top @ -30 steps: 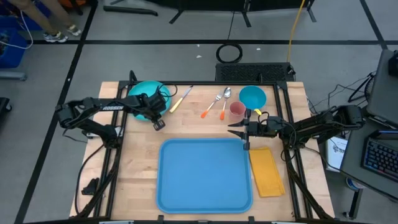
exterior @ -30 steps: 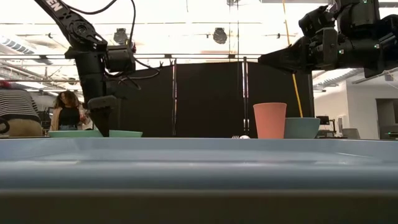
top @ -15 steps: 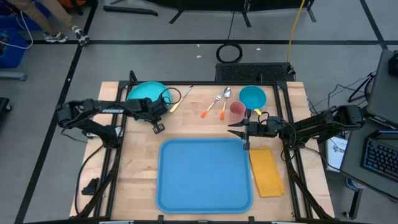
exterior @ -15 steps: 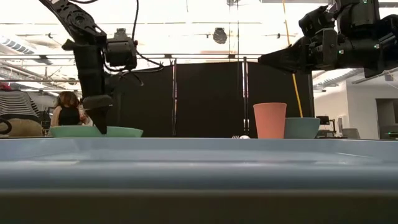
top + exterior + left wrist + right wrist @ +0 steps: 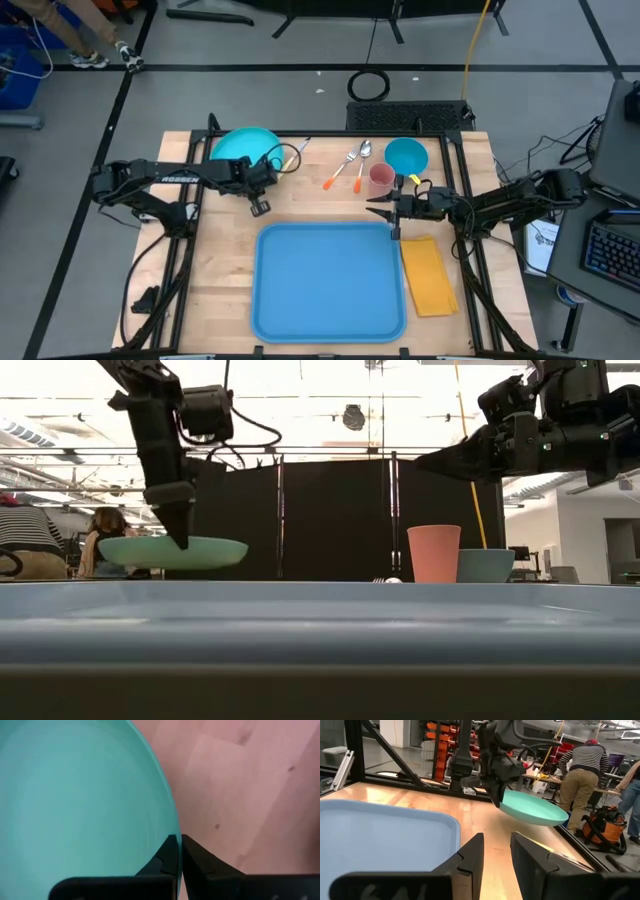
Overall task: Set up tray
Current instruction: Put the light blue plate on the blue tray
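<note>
— How many pieces sit on the worktop (image 5: 225,270)?
— One blue tray (image 5: 328,280), one turquoise plate (image 5: 243,146), one turquoise bowl (image 5: 406,155), one pink cup (image 5: 381,178), one yellow-orange napkin (image 5: 431,275).
— And cutlery?
— Three pieces near the far edge: a yellow-handled knife (image 5: 291,157), an orange-handled fork (image 5: 350,160), an orange-handled spoon (image 5: 363,160).

Only readable thing I can spot is the white "ROBSEN"-looking lettering on the left arm (image 5: 182,177), on the link just left of the turquoise plate (image 5: 243,147). Could be part of a longer brand name, too small to be sure. Nothing else legible.
</note>
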{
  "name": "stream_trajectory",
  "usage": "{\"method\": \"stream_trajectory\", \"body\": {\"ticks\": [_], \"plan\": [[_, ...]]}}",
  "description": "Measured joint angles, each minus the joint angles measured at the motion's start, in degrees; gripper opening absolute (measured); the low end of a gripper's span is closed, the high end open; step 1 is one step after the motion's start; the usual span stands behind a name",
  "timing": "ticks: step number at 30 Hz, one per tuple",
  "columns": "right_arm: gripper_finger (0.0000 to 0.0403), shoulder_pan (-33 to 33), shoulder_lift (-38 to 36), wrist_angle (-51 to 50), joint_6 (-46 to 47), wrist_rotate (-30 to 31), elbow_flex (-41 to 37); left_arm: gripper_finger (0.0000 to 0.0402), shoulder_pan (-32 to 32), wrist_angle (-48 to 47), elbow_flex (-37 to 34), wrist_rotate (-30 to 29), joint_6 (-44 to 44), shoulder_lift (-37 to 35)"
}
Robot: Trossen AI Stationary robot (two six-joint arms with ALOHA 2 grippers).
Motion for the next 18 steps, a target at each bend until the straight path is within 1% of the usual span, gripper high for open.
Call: {"method": "stream_trajectory", "body": {"ticks": [8, 18], "plan": [[0.0086, 0.0, 0.0, 0.0, 0.0, 0.0, 0.0, 0.0006, -8.2, 1.0, 3.3, 0.1, -4.6, 0.0], [0.0086, 0.0, 0.0, 0.1, 0.0, 0.0, 0.0, 0.0006, -20.5, 8.0, 3.5, 0.1, -12.4, 0.0]]}}
